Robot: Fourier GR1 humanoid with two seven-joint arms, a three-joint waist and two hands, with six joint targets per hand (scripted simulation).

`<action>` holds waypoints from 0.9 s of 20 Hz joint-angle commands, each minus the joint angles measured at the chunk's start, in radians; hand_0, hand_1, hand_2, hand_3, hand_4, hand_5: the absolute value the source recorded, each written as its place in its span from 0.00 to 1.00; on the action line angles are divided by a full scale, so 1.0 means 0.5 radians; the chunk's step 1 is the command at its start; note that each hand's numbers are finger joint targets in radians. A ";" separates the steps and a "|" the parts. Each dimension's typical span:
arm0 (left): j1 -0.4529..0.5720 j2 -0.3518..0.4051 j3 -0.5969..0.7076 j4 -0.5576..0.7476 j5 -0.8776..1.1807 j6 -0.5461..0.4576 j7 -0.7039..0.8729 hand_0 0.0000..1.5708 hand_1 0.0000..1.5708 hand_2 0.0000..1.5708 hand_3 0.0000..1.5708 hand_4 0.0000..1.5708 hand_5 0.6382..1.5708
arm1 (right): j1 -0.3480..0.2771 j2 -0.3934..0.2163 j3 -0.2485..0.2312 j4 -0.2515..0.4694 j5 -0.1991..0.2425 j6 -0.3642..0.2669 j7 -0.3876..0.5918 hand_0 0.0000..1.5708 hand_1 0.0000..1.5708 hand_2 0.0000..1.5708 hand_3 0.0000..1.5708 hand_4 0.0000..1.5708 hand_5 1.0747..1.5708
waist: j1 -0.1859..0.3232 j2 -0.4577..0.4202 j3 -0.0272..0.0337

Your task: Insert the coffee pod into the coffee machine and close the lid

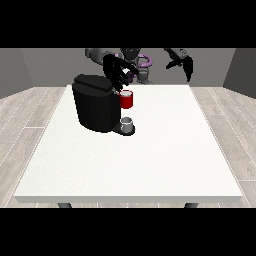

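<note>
The black coffee machine (96, 106) stands on the white table (150, 150), left of centre. Its red pod holder (126, 100) juts from the front with its top showing, and the lid (92, 82) lies back on the machine's top. Just above the holder hovers the hand at the view's left (115, 70). Its fingers are curled round a small pale coffee pod (127, 75). The hand at the view's right (184, 63) is raised behind the table's far edge, with relaxed fingers pointing down and nothing in them.
A small grey cup (127, 123) sits on the machine's drip tray under the red holder. The robot's torso (137, 62) stands behind the far edge of the table.
</note>
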 commanded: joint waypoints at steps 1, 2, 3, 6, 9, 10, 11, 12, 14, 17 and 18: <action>-0.106 -0.023 -0.007 0.010 0.029 -0.011 0.036 0.00 0.00 0.00 0.00 0.28 1.00 | -0.232 0.171 0.135 -0.137 -0.006 0.029 -0.216 0.00 0.00 0.00 0.00 0.00 1.00 | 0.208 0.042 -0.064; -0.091 -0.040 -0.049 0.025 -0.012 -0.003 0.008 0.00 0.00 0.00 0.00 0.25 1.00 | -0.281 0.138 0.124 -0.157 0.010 0.023 -0.163 0.00 0.00 0.00 0.00 0.03 1.00 | 0.239 0.061 -0.065; -0.131 0.001 -0.033 0.036 -0.003 -0.035 0.014 0.00 0.00 0.00 0.00 0.23 1.00 | -0.339 0.113 0.092 -0.173 -0.003 0.023 -0.097 0.00 0.00 0.00 0.00 0.00 1.00 | 0.285 0.080 -0.066; -0.139 -0.034 -0.067 0.011 0.028 -0.070 0.031 0.00 0.00 0.00 0.00 0.27 1.00 | -0.282 0.052 0.079 -0.211 0.032 0.045 -0.104 0.00 0.00 0.00 0.00 0.00 1.00 | 0.356 0.105 -0.062; -0.182 -0.044 -0.075 0.019 0.034 -0.079 -0.005 0.00 0.00 0.00 0.00 0.23 1.00 | -0.302 0.005 0.061 -0.217 0.062 0.075 -0.128 0.00 0.00 0.00 0.00 0.00 1.00 | 0.423 0.195 -0.063; -0.187 -0.054 -0.102 0.025 0.030 -0.100 -0.021 0.00 0.00 0.00 0.00 0.22 1.00 | -0.347 -0.003 0.034 -0.230 0.034 0.098 -0.064 0.00 0.00 0.00 0.00 0.00 1.00 | 0.457 0.187 -0.063; -0.223 -0.036 -0.112 0.012 0.036 -0.131 0.018 0.00 0.00 0.00 0.00 0.16 1.00 | -0.371 -0.045 -0.007 -0.212 0.037 0.076 -0.065 0.00 0.00 0.00 0.00 0.00 1.00 | 0.495 0.217 -0.061; -0.247 -0.039 -0.101 0.022 0.016 -0.096 -0.031 0.00 0.00 0.00 0.00 0.00 1.00 | -0.386 -0.006 0.003 -0.221 0.049 0.033 -0.109 0.00 0.00 0.00 0.00 0.00 1.00 | 0.505 0.284 -0.064; -0.330 -0.007 -0.061 0.032 0.030 -0.091 0.022 0.00 0.00 0.00 0.00 0.13 1.00 | -0.416 0.056 0.033 -0.227 0.058 0.002 -0.196 0.00 0.00 0.00 0.00 0.00 1.00 | 0.446 0.315 -0.065; -0.338 0.006 -0.078 -0.025 0.072 -0.156 0.065 0.00 0.00 0.00 0.00 0.21 1.00 | -0.446 0.128 0.017 -0.105 0.066 -0.073 -0.283 0.00 0.00 0.00 0.00 0.00 1.00 | 0.479 0.343 -0.065; -0.368 -0.045 -0.095 -0.058 0.033 -0.070 0.081 0.00 0.00 0.00 0.00 0.19 1.00 | -0.491 0.132 0.013 -0.046 0.048 -0.042 -0.302 0.00 0.00 0.00 0.00 0.00 1.00 | 0.483 0.368 -0.065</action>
